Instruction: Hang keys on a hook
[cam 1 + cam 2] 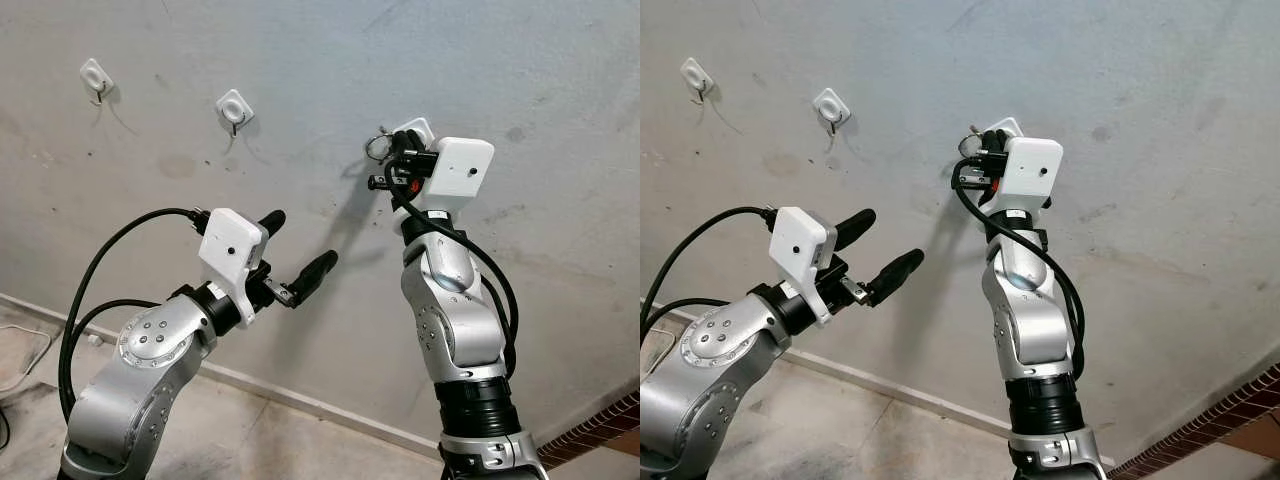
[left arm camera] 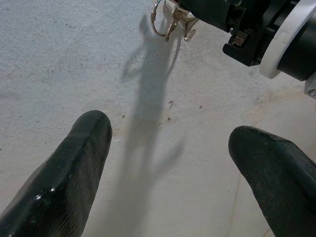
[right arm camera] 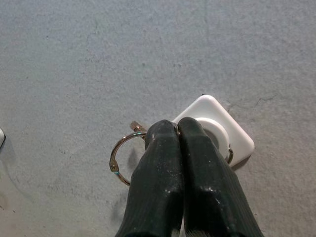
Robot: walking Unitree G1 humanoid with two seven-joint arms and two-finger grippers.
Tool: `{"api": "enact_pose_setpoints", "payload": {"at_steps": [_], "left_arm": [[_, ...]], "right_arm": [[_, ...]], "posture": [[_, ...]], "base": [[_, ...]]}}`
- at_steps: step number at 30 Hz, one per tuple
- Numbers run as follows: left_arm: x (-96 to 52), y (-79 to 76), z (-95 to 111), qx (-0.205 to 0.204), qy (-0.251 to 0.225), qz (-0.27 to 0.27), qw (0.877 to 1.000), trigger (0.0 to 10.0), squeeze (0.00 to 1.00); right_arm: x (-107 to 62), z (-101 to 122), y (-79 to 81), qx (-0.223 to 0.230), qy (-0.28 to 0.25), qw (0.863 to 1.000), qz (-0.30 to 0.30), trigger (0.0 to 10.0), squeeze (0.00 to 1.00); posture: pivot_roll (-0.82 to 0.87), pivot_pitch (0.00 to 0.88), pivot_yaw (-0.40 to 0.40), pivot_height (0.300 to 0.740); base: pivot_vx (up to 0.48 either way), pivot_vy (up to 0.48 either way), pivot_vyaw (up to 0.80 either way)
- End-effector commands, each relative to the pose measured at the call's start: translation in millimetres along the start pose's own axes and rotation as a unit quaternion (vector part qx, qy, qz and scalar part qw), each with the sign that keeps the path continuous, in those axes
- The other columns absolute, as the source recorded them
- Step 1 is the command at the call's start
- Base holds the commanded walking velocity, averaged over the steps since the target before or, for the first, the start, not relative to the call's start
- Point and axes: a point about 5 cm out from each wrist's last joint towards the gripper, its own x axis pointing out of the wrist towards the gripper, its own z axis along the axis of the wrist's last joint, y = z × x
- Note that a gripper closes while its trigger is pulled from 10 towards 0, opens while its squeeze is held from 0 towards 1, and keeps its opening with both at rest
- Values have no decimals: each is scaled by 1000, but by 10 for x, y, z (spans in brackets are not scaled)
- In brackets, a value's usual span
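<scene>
- The left end effector [image 1: 300,255] is raised in front of the grey wall [image 1: 330,60], its two black fingers [image 2: 69,173] spread wide with nothing between them and pointing toward the wall below the right-hand hook.
- A black cable [image 1: 95,275] loops from the left wrist down past the silver forearm.
- The right arm stands nearly upright, its white wrist housing [image 1: 455,172] near the wall.
- The right end effector [image 3: 177,129] has its fingers pressed together, pinching the key ring [image 3: 123,158] right at the wall.
- The metal ring shows as an open loop beside the fingertips, lying against the plaster just beside the white adhesive hook [image 3: 224,131]; whether it is actually on the hook's prong cannot be told, as the fingers cover that spot.
- In the left wrist view, the ring [image 2: 159,19] and a metal hook prong hang close together at the wall, next to the right wrist.
- Further along the wall, to the robot's left, are two more white hooks: a middle one [image 1: 235,108] and a far one [image 1: 96,76], both bare.
- A pale skirting strip [image 1: 300,400] runs where the wall meets the floor [image 1: 250,440].
</scene>
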Motion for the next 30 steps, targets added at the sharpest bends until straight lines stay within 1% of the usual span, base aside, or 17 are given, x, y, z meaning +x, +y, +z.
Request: {"api": "enact_pose_setpoints", "payload": {"at_steps": [1,6,9,13,15,19,27,28,30], "left_arm": [[9,-26,37,5,-5,-8,1000,10000,0],[8,-21,37,5,-4,-7,1000,10000,0],[3,-14,38,5,-1,-6,1000,10000,0],[3,-12,36,5,-1,-6,1000,10000,0],[3,-18,32,5,0,-7,1000,10000,0],[4,-13,31,6,0,-7,1000,10000,0],[5,-21,27,6,0,-7,1000,10000,0],[3,-26,23,6,0,-9,1000,10000,0],[2,-26,22,6,0,-9,1000,10000,0]], "right_arm": [[-11,-51,-38,-1,10,1000,-13,10000,0],[-32,-80,-48,-3,14,1000,-16,10000,0],[-73,-118,-109,-9,21,999,-26,10000,0],[-89,-139,-144,-13,25,999,-31,10000,0],[-112,-176,-212,-20,35,998,-41,10000,0],[-150,-200,-277,-23,41,997,-54,10000,0],[-177,-191,-324,-26,38,997,-63,10000,0],[-175,-183,-354,-29,36,997,-68,10000,0],[-175,-181,-365,-30,35,997,-70,10000,0]], "posture": [[237,0,-23,740],[237,0,-23,740],[237,0,-23,740],[237,0,-21,740],[237,0,-21,740],[238,0,-19,740],[238,0,-19,740],[237,0,-17,740],[237,0,-17,740]], "base": [[0,0,0],[0,0,0],[0,0,0],[0,0,0],[0,0,0],[0,0,0],[0,0,0],[0,0,0],[0,0,0]]}}
